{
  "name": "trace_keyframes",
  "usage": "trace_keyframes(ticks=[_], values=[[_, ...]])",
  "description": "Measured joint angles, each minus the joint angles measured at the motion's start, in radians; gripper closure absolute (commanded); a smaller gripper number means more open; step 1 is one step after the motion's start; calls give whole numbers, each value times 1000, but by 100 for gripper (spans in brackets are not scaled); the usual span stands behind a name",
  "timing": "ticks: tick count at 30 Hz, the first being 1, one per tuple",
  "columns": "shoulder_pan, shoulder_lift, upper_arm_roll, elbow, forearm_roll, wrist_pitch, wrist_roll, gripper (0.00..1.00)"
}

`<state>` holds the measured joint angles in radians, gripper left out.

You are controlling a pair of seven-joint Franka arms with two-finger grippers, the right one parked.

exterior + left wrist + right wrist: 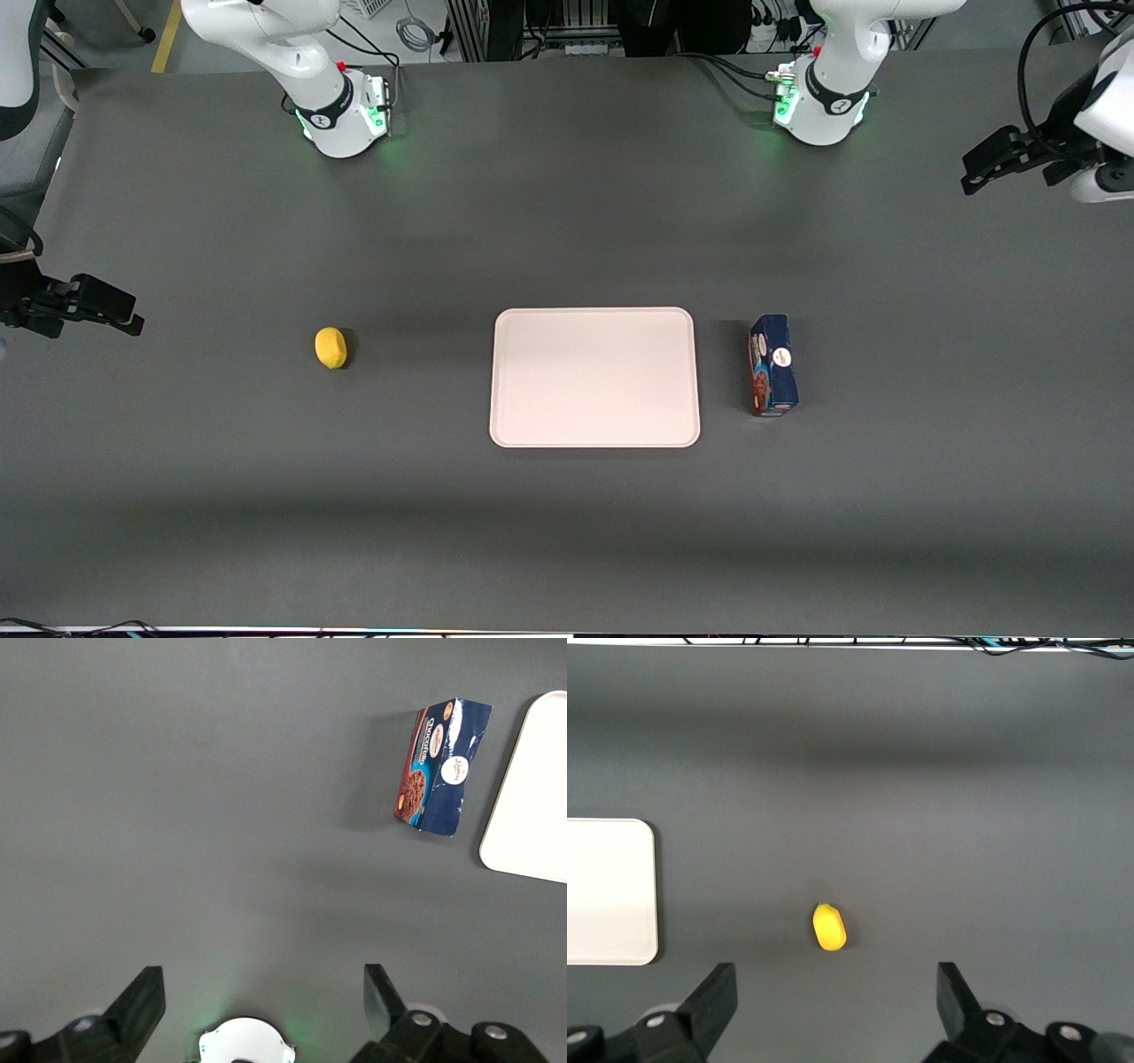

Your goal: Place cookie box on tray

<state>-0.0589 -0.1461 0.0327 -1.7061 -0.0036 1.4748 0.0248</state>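
Box (pixel 773 365) lies on table just beside tray (pixel 594 439), w/ tray bare. Gripper (pixel 261 992) hangs well apart, spread wide, nothing held, approach not begun.

Cookie box (pixel 773 364) on the table (pixel 567 532) just beside the tray (pixel 594 377) — gripper (pixel 979 168) well apart, fingers (pixel 142 1001) spread.

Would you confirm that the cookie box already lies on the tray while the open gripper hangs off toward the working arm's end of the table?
Not quite: the front view shows the cookie box on the table beside the tray, apart from it. The open gripper does hang toward the working arm's end.
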Motion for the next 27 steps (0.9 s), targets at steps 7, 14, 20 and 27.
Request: trace_keyframes(ticks=[7,14,20,27], values=[[-1,5,-7,0,0,7,0,0],[-4,20,-29,-1,0,14,0,0],[-9,71,-122,-15,0,56,0,0],[-17,175,-234,-38,1,143,-1,0]])
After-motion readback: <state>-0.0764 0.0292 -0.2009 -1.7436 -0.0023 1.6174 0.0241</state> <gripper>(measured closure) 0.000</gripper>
